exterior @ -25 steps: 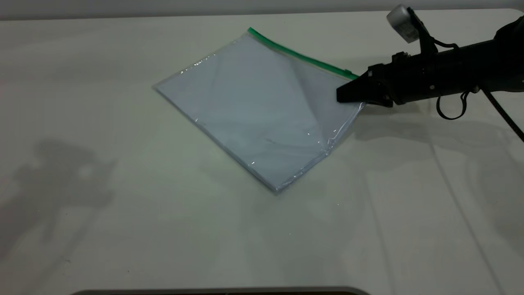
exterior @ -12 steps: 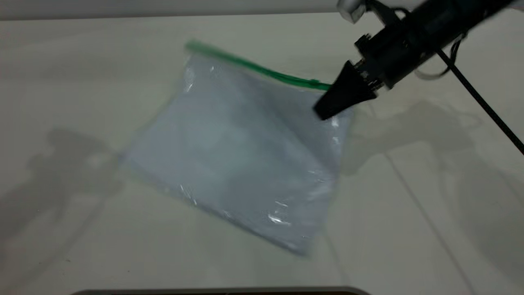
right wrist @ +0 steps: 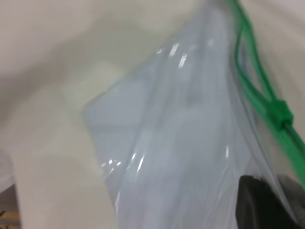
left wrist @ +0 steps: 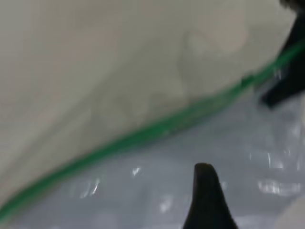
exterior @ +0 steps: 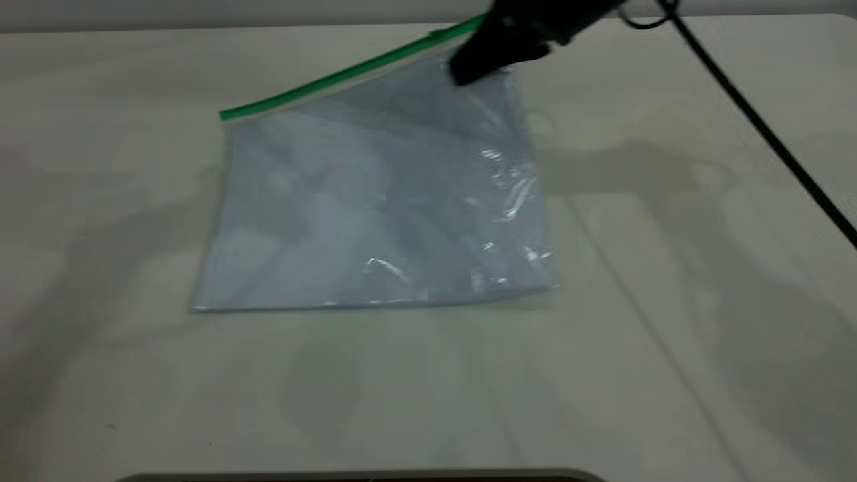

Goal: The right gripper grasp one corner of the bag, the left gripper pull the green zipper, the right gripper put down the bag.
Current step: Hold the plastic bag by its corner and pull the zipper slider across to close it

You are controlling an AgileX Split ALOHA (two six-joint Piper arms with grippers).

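Exterior view: right gripper [exterior: 469, 67] clamped on bag [exterior: 375, 207] corner at 1 o'clock, now hoisted off table [exterior: 669, 368], green zipper [exterior: 348, 70] swung uppermost. Grasp done; zipper pull next. Left gripper [left wrist: 206, 191] above zipper, opening unclear.
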